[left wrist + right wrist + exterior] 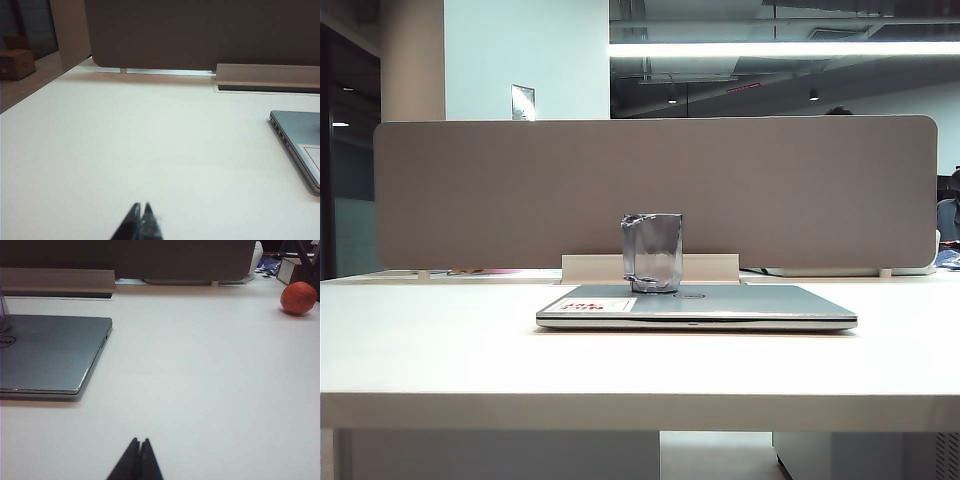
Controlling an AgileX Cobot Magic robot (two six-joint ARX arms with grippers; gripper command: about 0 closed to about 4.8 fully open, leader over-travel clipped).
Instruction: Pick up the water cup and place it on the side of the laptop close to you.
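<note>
The water cup (652,252) stands upright on the closed laptop (720,305), near the lid's far edge. Behind, at twelve o'clock, runs a grey divider panel (655,190). An orange ball (298,297) lies well off at two o'clock. Left gripper (140,209) and right gripper (138,442) hover over bare table (440,340), fingers pressed together, holding nothing.

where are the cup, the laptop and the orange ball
cup (653,252), exterior view, on its faceted side wall
laptop (740,302), exterior view, on the bare closed lid
orange ball (298,297), right wrist view, on the middle of its front
</note>
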